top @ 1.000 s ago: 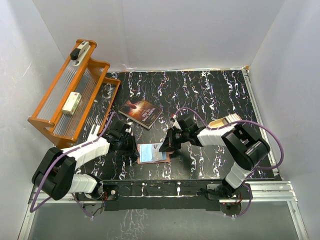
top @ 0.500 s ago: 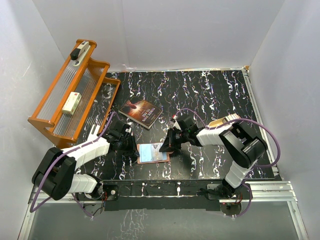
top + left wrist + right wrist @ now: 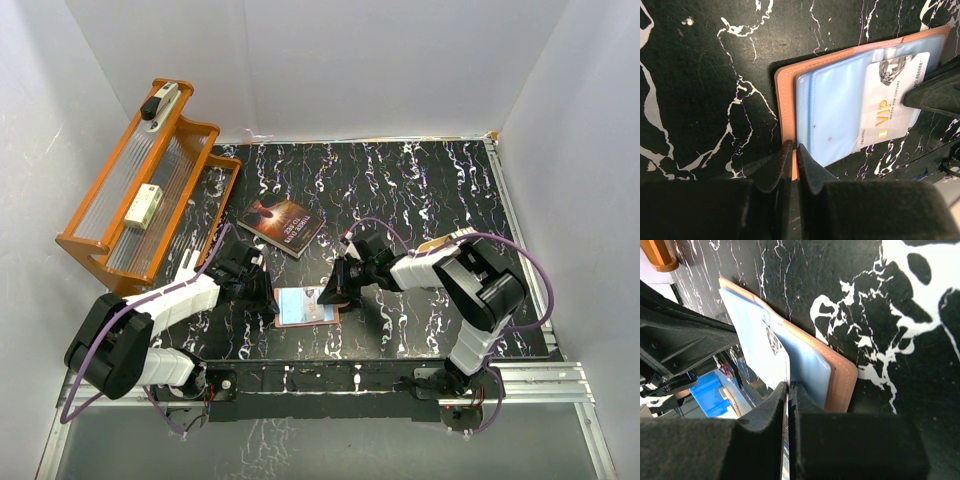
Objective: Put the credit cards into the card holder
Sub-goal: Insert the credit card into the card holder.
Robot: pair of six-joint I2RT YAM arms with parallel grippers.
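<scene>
The card holder lies open on the black marbled table, reddish-brown leather lined with pale blue plastic sleeves. My left gripper is shut on the holder's leather left edge and pins it down. A white credit card with gold "VIP" lettering lies partly over the blue sleeves, its far end under the right fingers. My right gripper is shut on that card's edge, just beside the holder's right side. In the top view the left gripper and right gripper flank the holder.
A dark paperback book lies behind the holder. An orange slatted rack stands at the far left. A beige-gold tin peeks out behind the right arm. White walls enclose the table on three sides.
The right arm's elbow has shifted slightly and its gripper has stayed beside the holder. The left arm, the holder and the card look the same.
</scene>
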